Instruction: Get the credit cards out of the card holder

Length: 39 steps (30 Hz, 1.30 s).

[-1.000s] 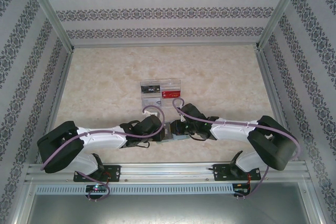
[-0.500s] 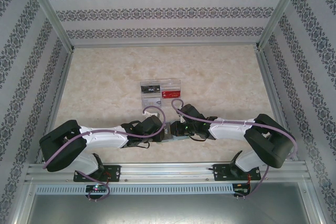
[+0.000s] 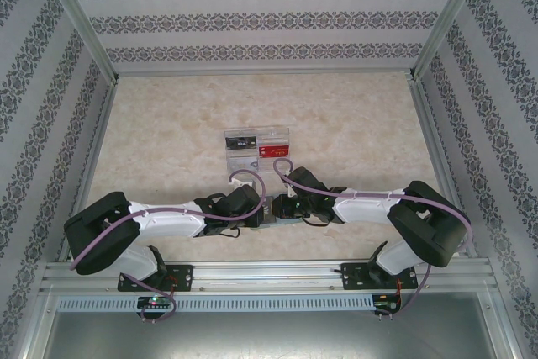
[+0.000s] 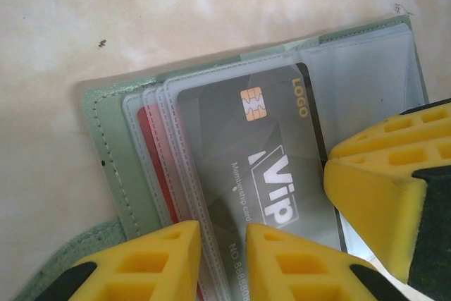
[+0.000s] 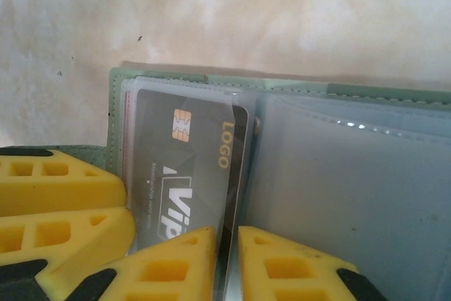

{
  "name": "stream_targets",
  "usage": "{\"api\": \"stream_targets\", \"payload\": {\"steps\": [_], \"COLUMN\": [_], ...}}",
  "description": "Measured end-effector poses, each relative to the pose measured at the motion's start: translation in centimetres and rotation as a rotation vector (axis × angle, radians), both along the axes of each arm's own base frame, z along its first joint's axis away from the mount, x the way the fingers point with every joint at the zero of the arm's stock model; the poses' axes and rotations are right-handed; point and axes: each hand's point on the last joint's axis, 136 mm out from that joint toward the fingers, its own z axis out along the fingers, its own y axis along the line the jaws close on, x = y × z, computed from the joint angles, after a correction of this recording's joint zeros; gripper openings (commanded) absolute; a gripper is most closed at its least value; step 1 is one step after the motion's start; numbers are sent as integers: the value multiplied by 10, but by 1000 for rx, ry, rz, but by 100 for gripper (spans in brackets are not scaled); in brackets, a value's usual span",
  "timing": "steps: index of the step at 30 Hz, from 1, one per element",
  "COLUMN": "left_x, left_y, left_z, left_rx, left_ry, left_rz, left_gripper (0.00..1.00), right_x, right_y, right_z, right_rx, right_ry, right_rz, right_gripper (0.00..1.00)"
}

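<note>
The card holder lies open on the table, just in front of both arms. Its clear sleeves hold a grey VIP card, with a red card behind. The cards look light, stiff and slick, and the sleeves floppy, so a pinch on a card's exposed edge seems best while the holder is pinned. The left gripper is part open over the holder's sleeve stack. The right gripper is open narrowly over the grey card's edge.
</note>
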Motion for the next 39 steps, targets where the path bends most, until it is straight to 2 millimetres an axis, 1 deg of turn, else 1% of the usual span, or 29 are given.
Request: {"api": "stream_targets", "payload": {"steps": [8, 13, 16, 20, 27, 32, 39], "left_x": [0, 0, 0, 0, 0, 0, 0], "left_y": [0, 0, 0, 0, 0, 0, 0], "left_z": [0, 0, 0, 0, 0, 0, 0], "left_rx": [0, 0, 0, 0, 0, 0, 0], "left_ry": [-1, -1, -1, -1, -1, -1, -1], "left_rz": [0, 0, 0, 0, 0, 0, 0], "left_gripper": [25, 25, 25, 25, 25, 25, 25], "right_x": [1, 5, 4, 4, 3, 1, 1], "right_y": [-1, -13, -15, -15, -7, -1, -1], "right_z": [3, 8, 10, 12, 15, 11, 6], "right_rx": [-13, -57, -64, -61, -27, -11, -21], "right_ry": [0, -24, -29, -34, -26, -6, 7], "right_rz": [-3, -20, -17, -10, 9, 16, 13], "right_gripper": [22, 23, 23, 19, 19, 20, 20]}}
